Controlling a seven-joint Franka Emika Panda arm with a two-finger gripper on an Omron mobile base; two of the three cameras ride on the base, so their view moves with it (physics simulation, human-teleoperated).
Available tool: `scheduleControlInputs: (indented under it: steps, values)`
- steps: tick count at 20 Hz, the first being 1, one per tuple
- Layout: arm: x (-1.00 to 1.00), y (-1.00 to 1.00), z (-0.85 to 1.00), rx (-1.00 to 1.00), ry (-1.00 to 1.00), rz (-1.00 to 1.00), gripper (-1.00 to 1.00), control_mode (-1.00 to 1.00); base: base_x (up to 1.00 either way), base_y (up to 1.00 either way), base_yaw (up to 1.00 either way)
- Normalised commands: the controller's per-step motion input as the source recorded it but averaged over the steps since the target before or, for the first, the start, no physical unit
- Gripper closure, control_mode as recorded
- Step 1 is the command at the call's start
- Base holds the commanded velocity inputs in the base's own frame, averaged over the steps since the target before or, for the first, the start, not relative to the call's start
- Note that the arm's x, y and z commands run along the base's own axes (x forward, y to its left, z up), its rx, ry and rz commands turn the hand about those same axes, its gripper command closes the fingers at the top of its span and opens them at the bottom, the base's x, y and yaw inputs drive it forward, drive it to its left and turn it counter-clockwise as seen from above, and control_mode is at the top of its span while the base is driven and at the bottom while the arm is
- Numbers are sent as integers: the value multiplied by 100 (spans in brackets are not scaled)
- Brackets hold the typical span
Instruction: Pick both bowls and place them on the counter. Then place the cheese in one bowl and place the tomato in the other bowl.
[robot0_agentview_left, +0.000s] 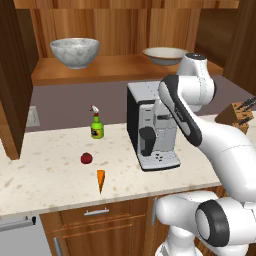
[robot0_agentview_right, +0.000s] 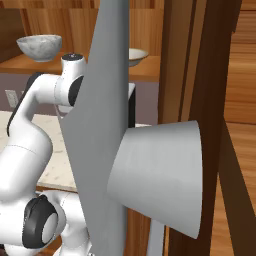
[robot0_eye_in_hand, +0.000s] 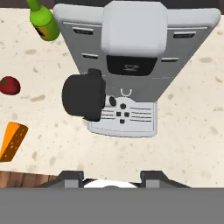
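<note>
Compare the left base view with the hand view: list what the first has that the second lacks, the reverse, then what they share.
Left base view alone: the marbled bowl and the shallow beige bowl, both on the wooden shelf, plus a knife block.
Hand view alone: the gripper with its finger tips apart, nothing between them.
Shared: the coffee machine, green spray bottle, tomato and cheese on the counter.

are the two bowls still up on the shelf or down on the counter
On the shelf: the marbled bowl and tan bowl both sit there, above the counter.
</note>
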Motion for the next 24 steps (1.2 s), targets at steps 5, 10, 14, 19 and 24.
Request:
scheduleControlInputs:
  steps: [5, 10, 14, 19, 24]
  values:
    - [-6, -1, 0, 1, -2, -1, -100, -100, 0, 0, 0]
    - [-6, 0, 10, 6, -18, -11, -100, -100, 0, 0, 0]
    - [-1, 0, 27, 18, -13, -17, -100, -100, 0, 0, 0]
    - [-2, -2, 33, 21, -5, -22, -100, -100, 0, 0, 0]
    - [-1, -8, 39, 16, -1, -27, -100, -100, 0, 0, 0]
